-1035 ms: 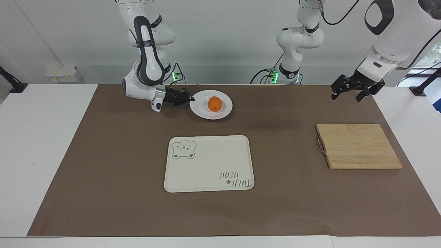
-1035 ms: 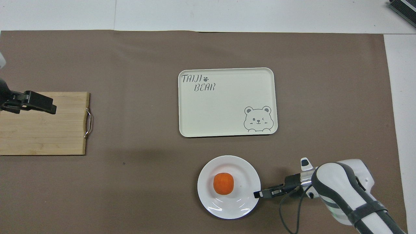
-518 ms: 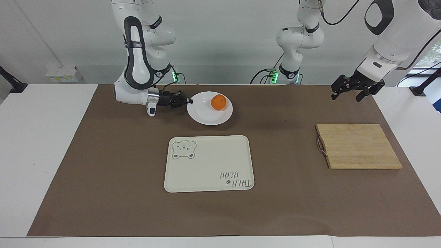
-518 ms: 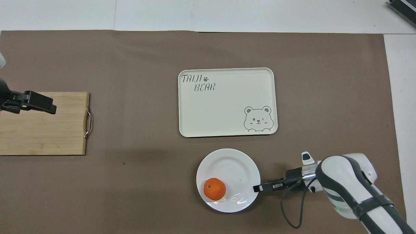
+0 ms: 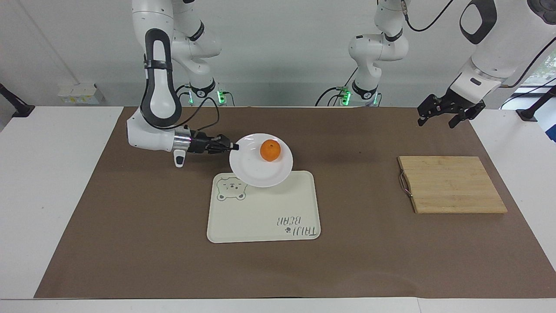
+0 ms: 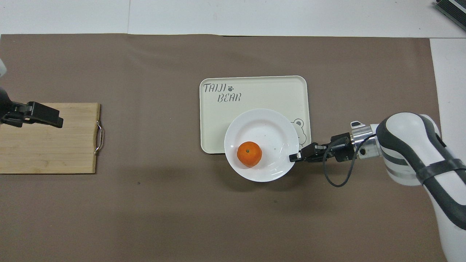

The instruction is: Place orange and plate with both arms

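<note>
A brown mat (image 5: pixel 130 243) covers most of the white table (image 5: pixel 52 182), with bare white strips at both ends and along the edge farthest from the robots. The mat lies open between the cream bear tray (image 5: pixel 260 217) at the middle and the wooden cutting board (image 5: pixel 451 184) toward the left arm's end, and equally open from the tray toward the right arm's end.

The right arm (image 5: pixel 158 87) reaches in low from its end, its forearm sloping down above the mat. The left arm (image 5: pixel 491 56) waits, raised at its own end.

The plate (image 5: pixel 254 171) is round, plain white and glossy, shallow with a raised rim. It is held in the air, tilted, over the tray's edge nearer the robots and the mat beside it, covering part of the bear drawing. The right gripper (image 5: pixel 234 147) is clamped on the plate's rim at the side toward the right arm's end.

The left gripper (image 5: pixel 449 114) hangs with its fingers spread wide and nothing between them, above the mat by the cutting board.

The orange (image 5: pixel 270 150), small, round and bright, sits in the plate, off centre.
</note>
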You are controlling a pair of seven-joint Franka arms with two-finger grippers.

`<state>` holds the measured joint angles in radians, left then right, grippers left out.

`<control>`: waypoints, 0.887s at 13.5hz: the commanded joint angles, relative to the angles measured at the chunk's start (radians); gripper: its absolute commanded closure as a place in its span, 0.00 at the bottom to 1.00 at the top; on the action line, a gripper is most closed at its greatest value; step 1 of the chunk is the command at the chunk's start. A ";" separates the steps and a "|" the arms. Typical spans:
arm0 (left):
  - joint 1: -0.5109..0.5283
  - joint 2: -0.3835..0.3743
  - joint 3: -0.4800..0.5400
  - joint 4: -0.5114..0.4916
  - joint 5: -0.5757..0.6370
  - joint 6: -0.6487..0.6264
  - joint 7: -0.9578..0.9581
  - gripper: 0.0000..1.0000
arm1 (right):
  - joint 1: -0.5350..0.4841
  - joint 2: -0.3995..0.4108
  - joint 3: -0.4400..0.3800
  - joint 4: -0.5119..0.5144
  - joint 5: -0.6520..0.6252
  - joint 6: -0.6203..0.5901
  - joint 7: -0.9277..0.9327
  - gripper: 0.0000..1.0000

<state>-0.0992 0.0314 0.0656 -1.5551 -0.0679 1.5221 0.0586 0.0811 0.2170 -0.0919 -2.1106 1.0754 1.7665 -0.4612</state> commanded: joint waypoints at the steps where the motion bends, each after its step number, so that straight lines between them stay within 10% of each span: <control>1: 0.006 0.005 -0.004 0.013 0.016 -0.017 0.000 0.00 | 0.000 0.128 0.009 0.191 0.038 -0.013 0.055 1.00; 5: 0.006 0.005 -0.004 0.013 0.016 -0.017 0.000 0.00 | 0.031 0.286 0.015 0.388 0.072 0.034 0.145 1.00; 12: 0.006 0.005 -0.004 0.013 0.016 -0.017 0.000 0.00 | 0.042 0.340 0.017 0.394 0.072 0.077 0.033 1.00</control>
<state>-0.0992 0.0314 0.0656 -1.5551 -0.0679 1.5221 0.0586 0.1374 0.5543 -0.0799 -1.7285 1.1210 1.8509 -0.3851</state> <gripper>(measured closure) 0.000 0.956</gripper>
